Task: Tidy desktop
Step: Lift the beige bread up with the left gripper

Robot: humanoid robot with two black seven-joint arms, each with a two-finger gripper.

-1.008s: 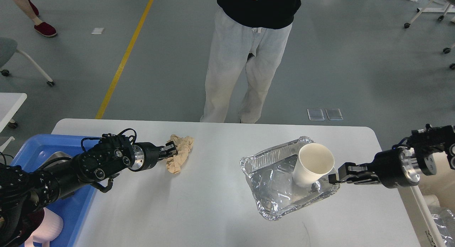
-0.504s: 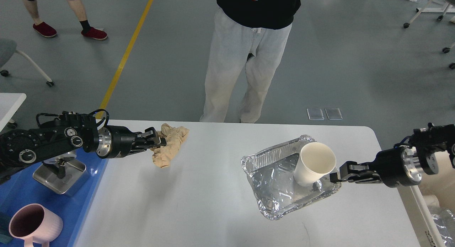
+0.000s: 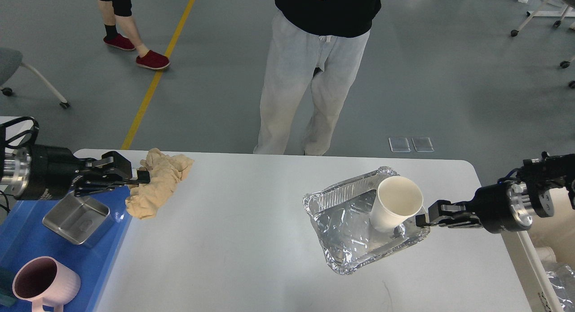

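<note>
**Desk:** Over the left edge of the desktop [image 3: 251, 240], what has the left gripper [image 3: 134, 177] got?

**Photographer:** A crumpled tan rag [image 3: 157, 186], pinched between the fingers and hanging clear of the white top, right where it meets the blue tray [image 3: 18, 231]. The desktop itself fills the lower middle of the view, with a man in grey trousers [image 3: 305, 87] standing at its far side.

**Desk:** And the right?

**Photographer:** The right gripper [image 3: 420, 220] is narrow, clamped on the right-hand rim of a foil tray [image 3: 341, 240] that sits on the desktop's right half. A white paper cup [image 3: 395, 204] leans inside it.

**Desk:** How should the rag be put away?

**Photographer:** My reading: carry it fully past the desktop's edge before letting go, or the dangling tail may drape back onto the top. Release low, because loose cloth falls unpredictably.

**Desk:** Anything in the way?

**Photographer:** A steel box [image 3: 76, 217] lies in the tray just left of the desktop's edge, to the left of the rag, and a pink mug [image 3: 42, 283] stands nearer the camera. The rag could land in either. On the right, any tug on the foil risks tipping the cup. A passer-by in red shoes [image 3: 152, 60] is well beyond the desktop's far-left corner and no obstacle.
</note>
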